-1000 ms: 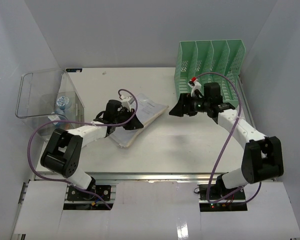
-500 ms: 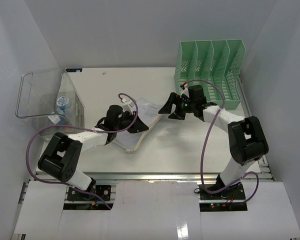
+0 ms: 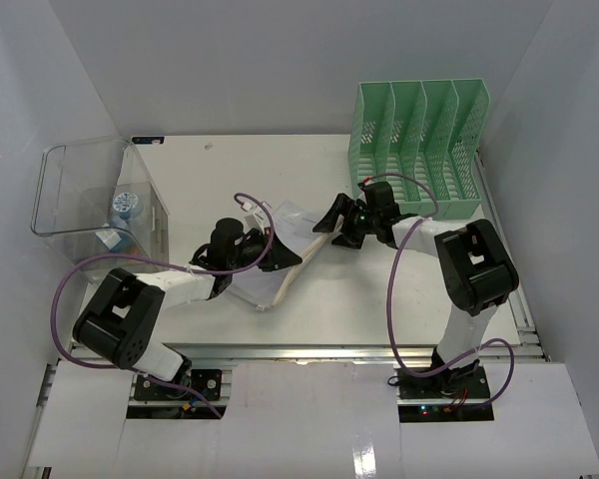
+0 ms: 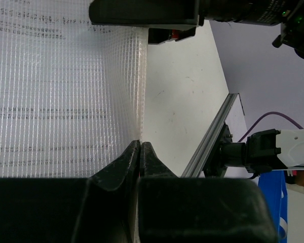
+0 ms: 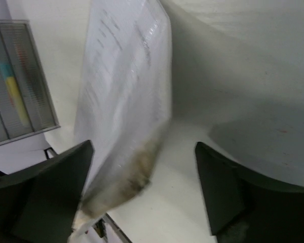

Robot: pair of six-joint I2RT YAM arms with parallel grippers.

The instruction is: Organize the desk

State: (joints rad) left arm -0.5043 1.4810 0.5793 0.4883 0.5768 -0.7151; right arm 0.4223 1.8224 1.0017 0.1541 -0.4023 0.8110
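Note:
A clear mesh document pouch [image 3: 292,214] with printed papers inside lies tilted on the white desk [image 3: 399,289], left of centre. My left gripper [image 3: 288,257] is shut on the pouch's near right edge and holds that edge raised. In the left wrist view the jaws [image 4: 140,145] pinch the mesh edge of the pouch [image 4: 66,91]. My right gripper [image 3: 331,231] is open at the pouch's right side. In the right wrist view the blurred pouch [image 5: 126,101] hangs between the spread fingers [image 5: 45,192], nearer the left one, with the gripper [image 5: 142,197] empty.
A mint-green slotted file rack [image 3: 419,140] stands at the back right. A clear plastic bin [image 3: 80,200] holding a blue-lidded item [image 3: 126,204] stands at the left. The metal rail [image 3: 309,350] runs along the desk's front edge.
My right gripper has moved left from the rack to the pouch's right side. My left gripper has shifted right and nearer with the pouch, and the pouch's edge has come up.

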